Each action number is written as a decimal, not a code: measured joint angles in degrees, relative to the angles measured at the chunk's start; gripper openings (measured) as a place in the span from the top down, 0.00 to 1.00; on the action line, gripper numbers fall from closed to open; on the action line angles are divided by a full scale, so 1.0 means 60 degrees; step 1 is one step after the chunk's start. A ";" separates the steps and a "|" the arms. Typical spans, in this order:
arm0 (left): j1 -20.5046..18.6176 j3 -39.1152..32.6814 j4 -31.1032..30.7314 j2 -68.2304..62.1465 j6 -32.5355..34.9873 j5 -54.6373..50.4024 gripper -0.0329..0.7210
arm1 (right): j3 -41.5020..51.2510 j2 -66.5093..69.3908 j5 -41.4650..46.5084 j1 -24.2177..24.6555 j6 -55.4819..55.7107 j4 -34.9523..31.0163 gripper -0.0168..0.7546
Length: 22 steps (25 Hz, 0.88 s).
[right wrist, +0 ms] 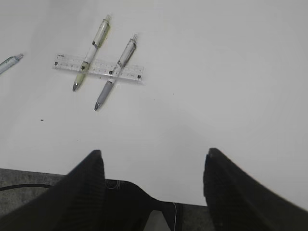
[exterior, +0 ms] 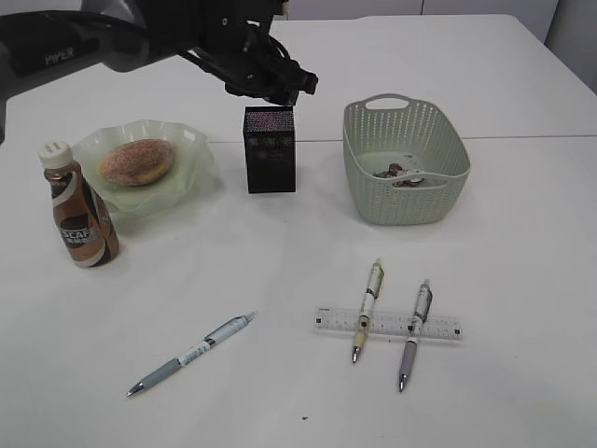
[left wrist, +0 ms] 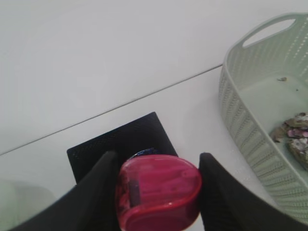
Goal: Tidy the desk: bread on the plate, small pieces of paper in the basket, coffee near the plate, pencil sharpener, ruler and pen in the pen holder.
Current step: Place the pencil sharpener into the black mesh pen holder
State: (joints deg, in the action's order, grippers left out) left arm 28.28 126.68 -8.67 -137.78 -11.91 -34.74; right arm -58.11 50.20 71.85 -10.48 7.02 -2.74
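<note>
Desk: large plain white top, a seam line running across it behind the standing items. Left gripper: poised directly above the pen holder, jaws about half open and closed on a pink-red pencil sharpener, which sits between the two black fingers over the holder's open top. Pen holder: small black square box, upright, standing between the plate and the basket, apart from both. Plate: translucent pale green with a ruffled rim, far left; the bread, a golden-brown sugared bun, lies on it. Coffee: brown bottle with white cap, upright, just in front of the plate's left edge and close beside it. Basket: grey-green perforated tub with cut-out handles, right of the holder; small pieces of paper lie on its floor, whitish with brown and pink. Ruler: clear, flat on the desk in the near foreground, with two pens laid across it, a yellowish pen at its left part and a grey pen at its right part, both resting on top of the ruler. Third pen: clear-blue, lying alone and diagonally to the left, well apart from the ruler. Right gripper: hovering over the near desk edge, jaws wide open with nothing between them; the ruler and pens lie well ahead of it.
</note>
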 joint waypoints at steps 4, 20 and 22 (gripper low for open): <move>-0.0118 0.0000 0.0054 -0.0166 0.0000 0.0195 0.49 | 0.0000 0.0000 0.0000 0.0000 0.0000 0.0016 0.36; -0.0525 0.0000 0.0261 -0.0630 0.0000 0.0744 0.49 | 0.0000 0.0000 0.0000 0.0000 0.0000 0.0053 0.36; -0.0594 0.0000 0.0303 -0.0630 0.0000 0.0744 0.49 | 0.0000 0.0000 0.0000 0.0000 0.0000 0.0053 0.36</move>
State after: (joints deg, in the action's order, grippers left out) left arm 24.72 126.68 -6.85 -141.56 -11.91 -30.27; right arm -58.11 50.20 71.85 -10.48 7.02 -2.42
